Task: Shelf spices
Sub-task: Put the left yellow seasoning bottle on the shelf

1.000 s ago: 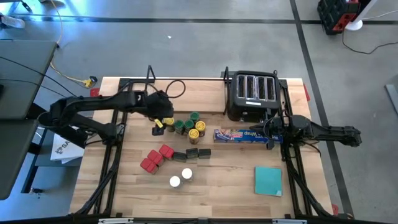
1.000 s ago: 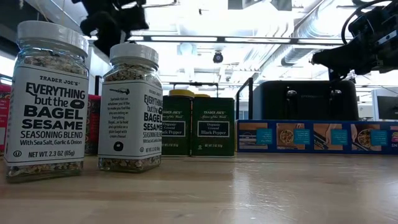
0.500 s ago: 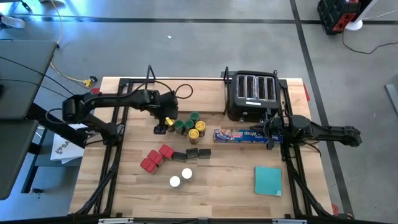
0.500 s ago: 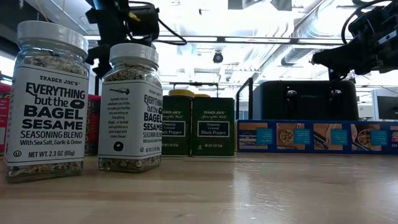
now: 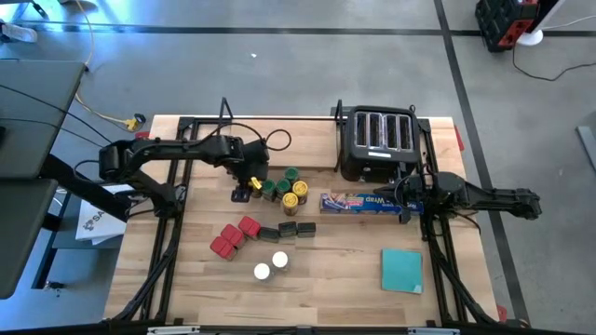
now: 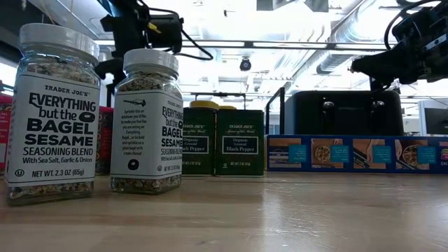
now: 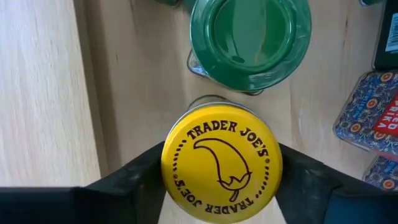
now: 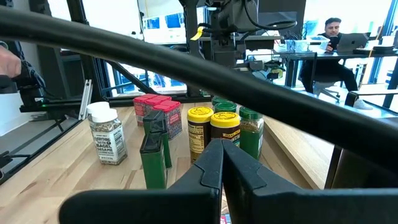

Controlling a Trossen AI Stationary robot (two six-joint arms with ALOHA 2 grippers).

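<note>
Hidden from me: in the overhead view the left pincer covers the jar it works on; the shelf rods at the bench's far edge are too thin for me to follow.
Left pincer: my wrist camera shows both dark fingers pressed to the sides of a yellow-lidded Trader Joe's jar, clenched on it, at the left end of the jar cluster.
Green-lidded jar: just beyond the held jar, close beside it.
Spices: red tins, black pepper tins and two white-capped sesame jars sit mid-bench, in front of the jar cluster.
Since half a second ago: the left arm has come down; the jars lie as they did.
Right pincer: fingers closed together on nothing, above the blue wrap box by the toaster.
</note>
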